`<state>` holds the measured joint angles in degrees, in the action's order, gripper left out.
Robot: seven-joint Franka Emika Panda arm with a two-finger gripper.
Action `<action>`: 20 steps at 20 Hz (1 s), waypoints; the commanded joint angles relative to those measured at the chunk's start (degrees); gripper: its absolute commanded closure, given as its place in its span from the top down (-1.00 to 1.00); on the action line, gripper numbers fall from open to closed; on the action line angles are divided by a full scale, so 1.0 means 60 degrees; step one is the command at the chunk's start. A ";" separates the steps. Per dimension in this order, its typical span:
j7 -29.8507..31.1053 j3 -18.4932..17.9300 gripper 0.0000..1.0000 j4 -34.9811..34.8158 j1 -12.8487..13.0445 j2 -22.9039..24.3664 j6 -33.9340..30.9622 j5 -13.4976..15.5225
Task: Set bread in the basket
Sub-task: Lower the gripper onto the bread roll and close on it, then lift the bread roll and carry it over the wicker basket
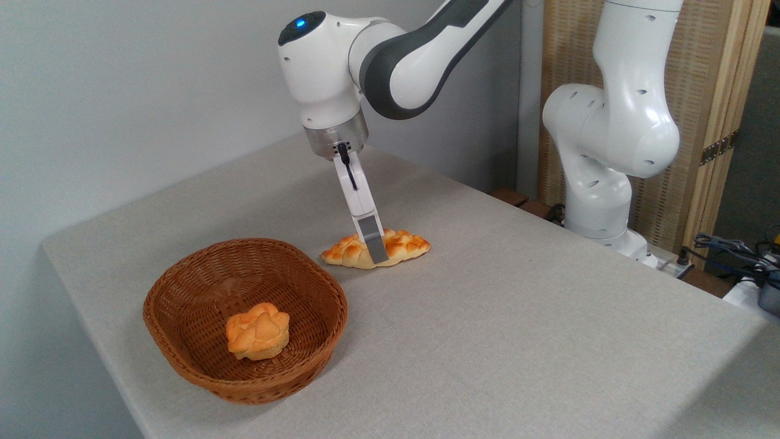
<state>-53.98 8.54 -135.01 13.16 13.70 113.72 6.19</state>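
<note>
A braided golden-brown bread lies flat on the grey surface, its long axis running left to right, just behind and to the right of the basket and not touching it. The robot's hand stands at the loaf's middle, tilted slightly off vertical; 1 grey-tipped finger covers the front of the loaf, while the other finger is hidden behind it, so whether the hand is closed on the bread or merely straddling it cannot be told from this view. The loaf's pale underside rests on the surface. The oval reddish-brown wicker basket sits near the front left corner of the surface, and 1 small round knobbly orange-gold bun lies inside it, toward the right of its floor. The white Franka arm reaches in from the upper right, its base standing beyond the surface's far right edge, before a woven screen. Cables trail at the far right.
</note>
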 commanded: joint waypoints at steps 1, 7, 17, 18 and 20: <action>-0.0203 -0.0062 -0.29 -0.0072 0.0048 0.0031 0.0207 0.0008; -0.0203 -0.0062 -0.30 -0.0072 0.0048 -0.0057 0.0192 0.0008; -0.0116 -0.0178 -0.36 0.1140 0.0034 -0.0043 -0.1577 0.0124; -0.0057 -0.0193 -0.32 0.1477 -0.0010 -0.0072 -0.1769 0.0270; 0.0366 -0.0528 -0.29 0.1977 -0.0069 -0.0159 -0.1771 0.0781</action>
<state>-53.67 8.02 -128.66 13.02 13.64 105.93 7.31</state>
